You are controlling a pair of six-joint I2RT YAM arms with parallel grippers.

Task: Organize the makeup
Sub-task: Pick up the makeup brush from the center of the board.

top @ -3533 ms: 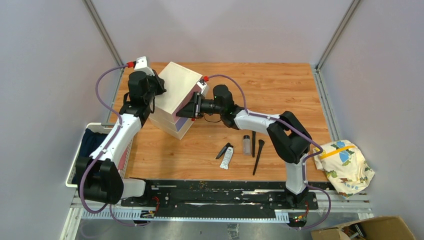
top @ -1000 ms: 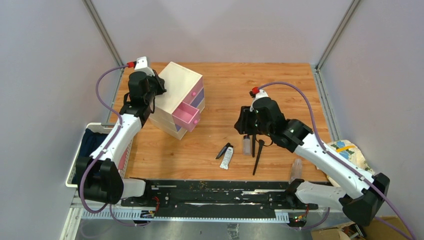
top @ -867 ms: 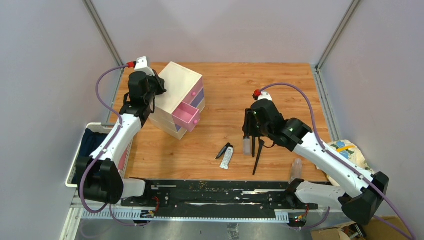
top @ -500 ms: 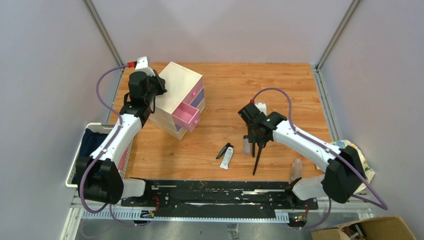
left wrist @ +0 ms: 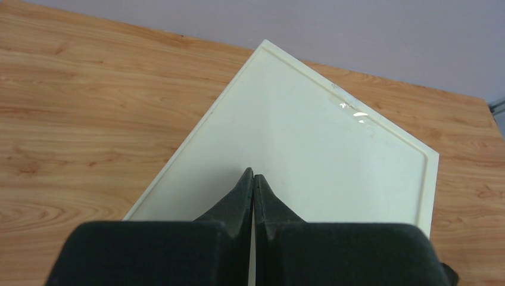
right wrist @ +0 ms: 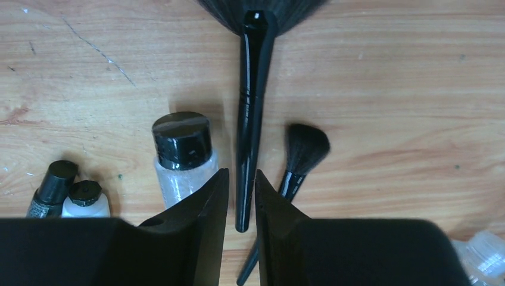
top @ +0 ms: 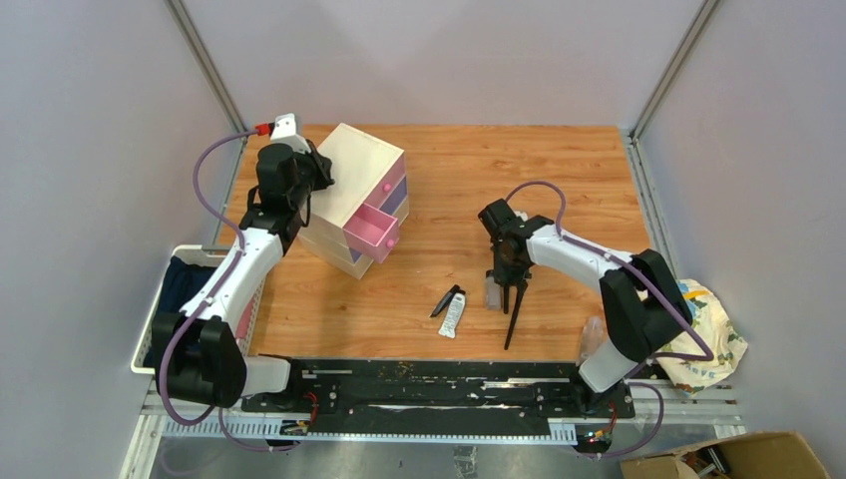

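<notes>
The makeup lies on the wood near the front. It holds a long black-handled fan brush [right wrist: 250, 119], a smaller brush [right wrist: 304, 149], a clear bottle with a black cap [right wrist: 184, 152], a white tube [top: 454, 314] and a small dark tube [top: 446, 299]. My right gripper [right wrist: 242, 174] is down over the fan brush. Its jaws straddle the handle, narrow but still open, with a thin gap on the left side. My left gripper [left wrist: 253, 177] is shut and empty, its tips resting on the cream box's top [left wrist: 333, 155].
The cream drawer box [top: 351, 180] stands at the back left with its pink drawer [top: 367, 230] pulled out. A white basket [top: 165, 299] hangs off the left edge. A patterned cloth [top: 693, 329] and another clear bottle [top: 591, 337] lie near the right arm's base.
My right arm left the drawer box, leaving the pink drawer out, swung over to the makeup and came down over the fan brush. Its jaws have been narrowing. The left arm held still.
</notes>
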